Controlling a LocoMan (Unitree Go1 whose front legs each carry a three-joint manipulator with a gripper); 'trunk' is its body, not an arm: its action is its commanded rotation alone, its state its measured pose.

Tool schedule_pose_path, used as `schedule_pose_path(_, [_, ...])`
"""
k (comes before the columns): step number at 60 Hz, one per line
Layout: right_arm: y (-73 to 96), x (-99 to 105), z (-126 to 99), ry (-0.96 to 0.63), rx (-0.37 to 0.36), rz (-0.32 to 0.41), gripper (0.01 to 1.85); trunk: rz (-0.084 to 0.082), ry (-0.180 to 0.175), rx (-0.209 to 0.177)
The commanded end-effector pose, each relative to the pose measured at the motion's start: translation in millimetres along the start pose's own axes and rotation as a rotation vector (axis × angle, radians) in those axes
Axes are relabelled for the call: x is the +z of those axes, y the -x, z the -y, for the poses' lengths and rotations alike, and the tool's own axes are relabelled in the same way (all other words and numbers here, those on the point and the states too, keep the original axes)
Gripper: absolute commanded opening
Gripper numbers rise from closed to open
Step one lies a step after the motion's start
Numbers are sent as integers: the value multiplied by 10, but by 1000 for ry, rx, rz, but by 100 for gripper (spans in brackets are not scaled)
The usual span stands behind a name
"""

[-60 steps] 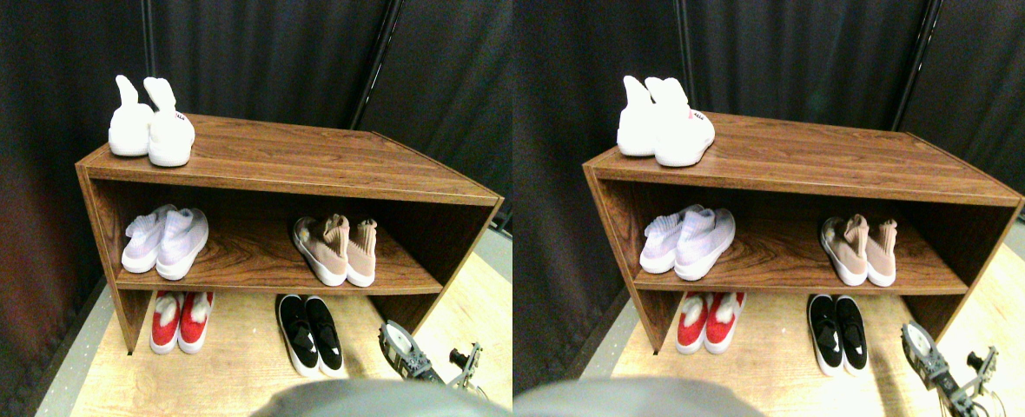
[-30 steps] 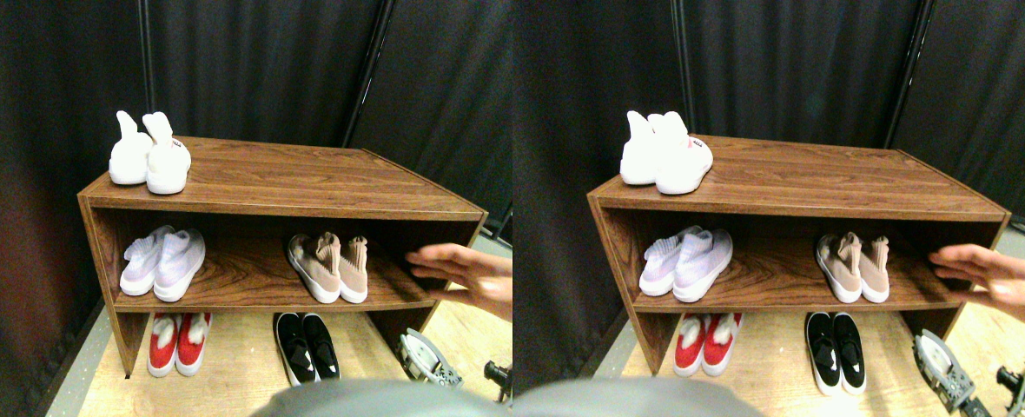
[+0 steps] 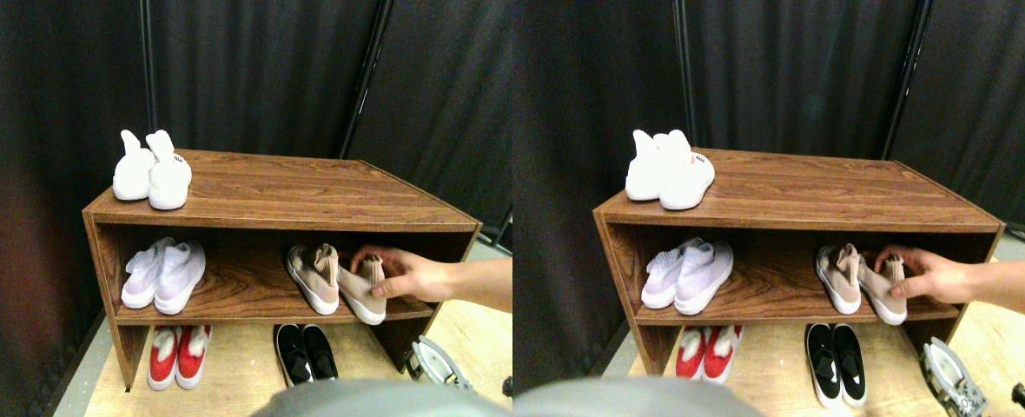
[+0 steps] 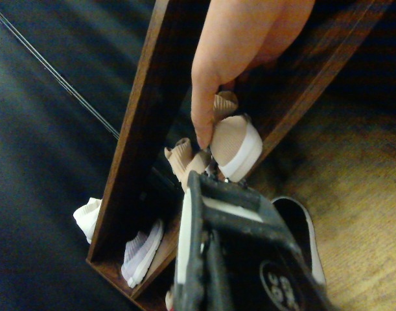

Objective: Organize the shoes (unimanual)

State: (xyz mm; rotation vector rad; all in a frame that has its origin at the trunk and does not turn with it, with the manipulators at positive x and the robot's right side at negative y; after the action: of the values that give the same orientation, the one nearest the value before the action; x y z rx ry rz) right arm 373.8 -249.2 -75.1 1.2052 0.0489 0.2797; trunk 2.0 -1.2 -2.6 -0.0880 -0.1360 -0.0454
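Pink shoe gripped by a hand on mid shelf

Brown wood-grain two-tier shoe rack [image 3: 304, 187] against black curtains. Up top, far left: white knit sneaker pair [image 3: 152, 167]. Mid shelf left: pale-lavender knit pair [image 3: 165, 274]. Mid shelf right: dusty-pink knit sock-shoes w/ white soles [image 3: 317, 278]; person's hand [image 3: 404, 276] in from the right, fingers clamped on the right-hand pink shoe [image 3: 363, 295], toe tilted out over shelf front edge. Floor level: red pair [image 3: 174, 354] left, black slip-ons w/ white soles [image 3: 306, 352] centre. Right gripper [image 3: 437, 363] in the air in front of rack's right side, well apart from the shoes; jaw gap not visible, can't tell.
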Motion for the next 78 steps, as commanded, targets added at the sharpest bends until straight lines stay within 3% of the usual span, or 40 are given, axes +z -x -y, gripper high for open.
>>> schedule_pose_path(1, [5,-6,-87,16,45,13,6,15,-2,3])
schedule_pose_path(47, [-12,-74,-88,21,50,26,6,-26,-14,-9])
schedule_pose_path(78, [-79,-66,-51,14,39,51,6,-29,-17,-14])
